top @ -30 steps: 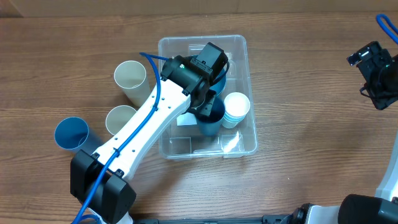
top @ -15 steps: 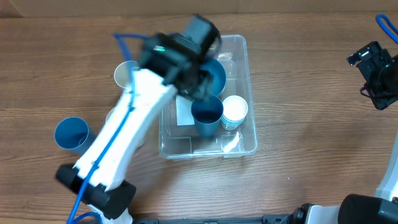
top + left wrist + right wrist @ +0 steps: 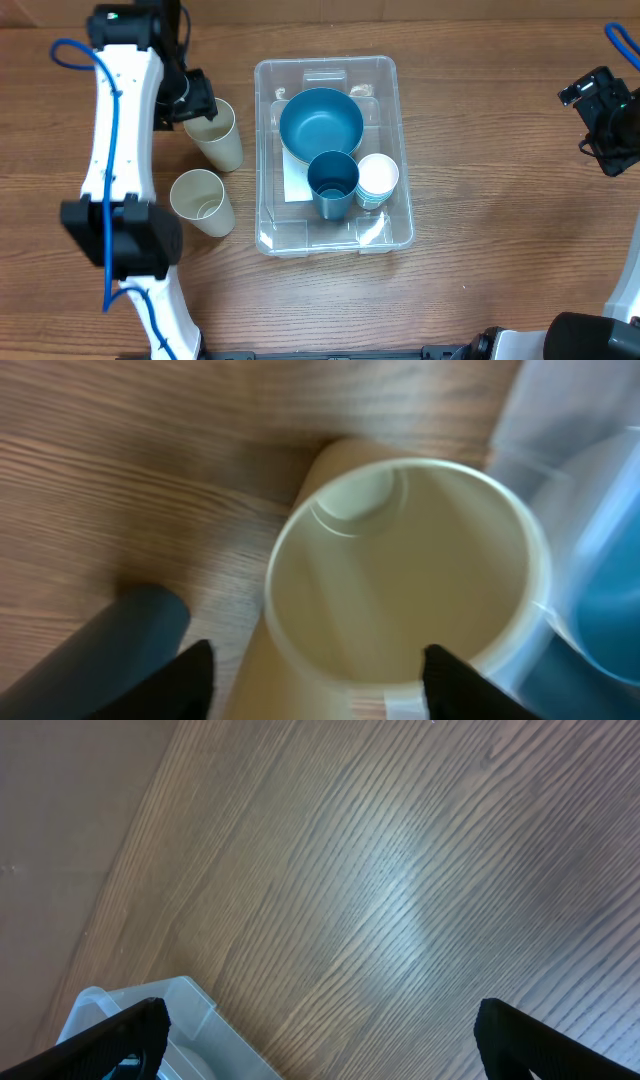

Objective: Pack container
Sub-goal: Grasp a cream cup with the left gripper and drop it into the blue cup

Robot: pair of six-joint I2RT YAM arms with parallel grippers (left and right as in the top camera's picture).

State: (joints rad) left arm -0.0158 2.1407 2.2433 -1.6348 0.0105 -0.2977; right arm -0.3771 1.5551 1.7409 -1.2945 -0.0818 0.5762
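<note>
From overhead, the clear, round-cornered plastic container sits mid-table on grained wood. It holds a smooth blue bowl toward 12 o'clock and a blue cup beside stacked white cups toward 6, with two cream cups at its 9 o'clock. The left wrist view shows the left gripper parted over one of the cream cups, the container wall at 3 o'clock. The right wrist view shows the right gripper spread wide over bare wood, a container corner at 7 o'clock.

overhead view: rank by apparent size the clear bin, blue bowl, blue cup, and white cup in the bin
1. clear bin
2. blue bowl
3. blue cup and white cup: rims look nearly alike. The blue one may just sit nearer the camera, so they are unranked.
</note>
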